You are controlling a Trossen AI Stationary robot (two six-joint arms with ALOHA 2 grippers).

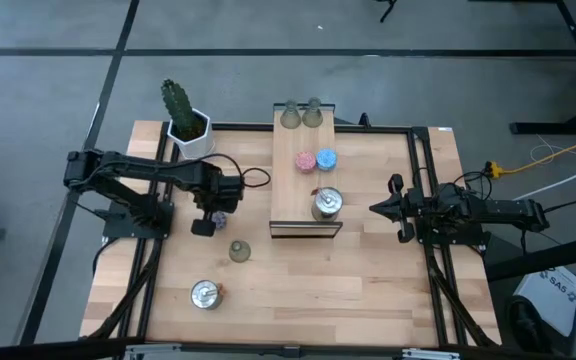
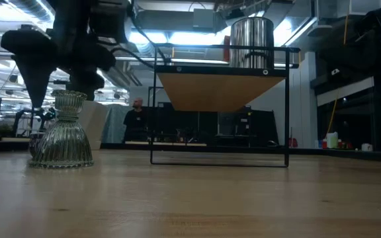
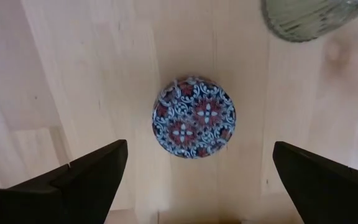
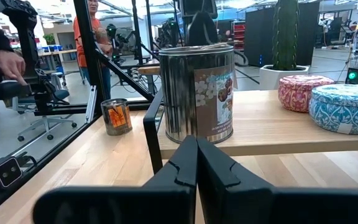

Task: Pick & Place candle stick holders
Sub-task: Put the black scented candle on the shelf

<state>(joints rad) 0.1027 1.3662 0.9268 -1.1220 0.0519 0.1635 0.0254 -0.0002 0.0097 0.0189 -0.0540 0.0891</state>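
Left wrist view shows my left hand (image 3: 197,180) spread wide above the purple holder (image 3: 194,116), which sits on the surface (image 1: 298,280) at nine o'clock from the board (image 1: 290,190); it looks rigid, light and smooth-sided, so I'd pinch across its round flanks.

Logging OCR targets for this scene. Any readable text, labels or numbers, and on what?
"SA5": white box on the floor, beside the table's right edge; the characters after it are too small to read.
Silver holder on the wooden board: floral label, no legible words.
Purple patterned holder: pattern only, no text.
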